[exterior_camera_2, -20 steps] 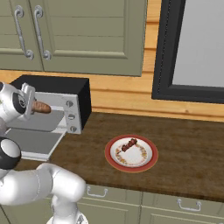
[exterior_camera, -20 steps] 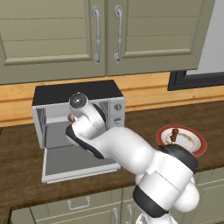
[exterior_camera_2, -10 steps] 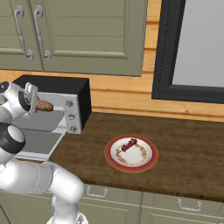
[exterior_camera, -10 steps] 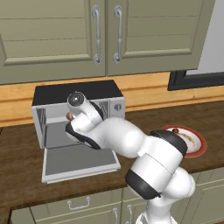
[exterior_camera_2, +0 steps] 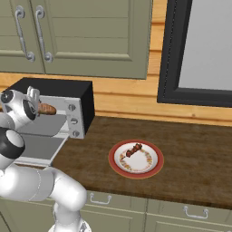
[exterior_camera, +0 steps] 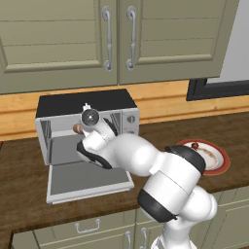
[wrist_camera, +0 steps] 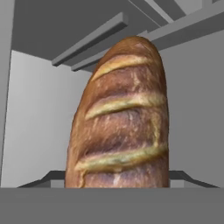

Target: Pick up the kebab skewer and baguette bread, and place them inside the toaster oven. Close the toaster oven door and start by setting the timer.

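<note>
One baguette bread (wrist_camera: 120, 118): tan-brown, pale diagonal scores | end effector (exterior_camera: 82, 138) clamped on it | toaster oven (exterior_camera: 87, 104)

The bread (wrist_camera: 120, 118) had a rough, floury brown crust, the toaster oven (exterior_camera: 87, 124) looked like matt grey metal with a black top, the counter (exterior_camera_2: 190, 154) was dark grained wood, and the plate (exterior_camera_2: 136, 159) seemed glazed ceramic.

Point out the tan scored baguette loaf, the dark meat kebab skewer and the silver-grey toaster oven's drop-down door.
tan scored baguette loaf (wrist_camera: 120, 127): hand view, middle of crust.
dark meat kebab skewer (exterior_camera_2: 134, 149): right base view, meat chunks, on the plate.
silver-grey toaster oven's drop-down door (exterior_camera: 73, 181): left base view, open inner face.
</note>
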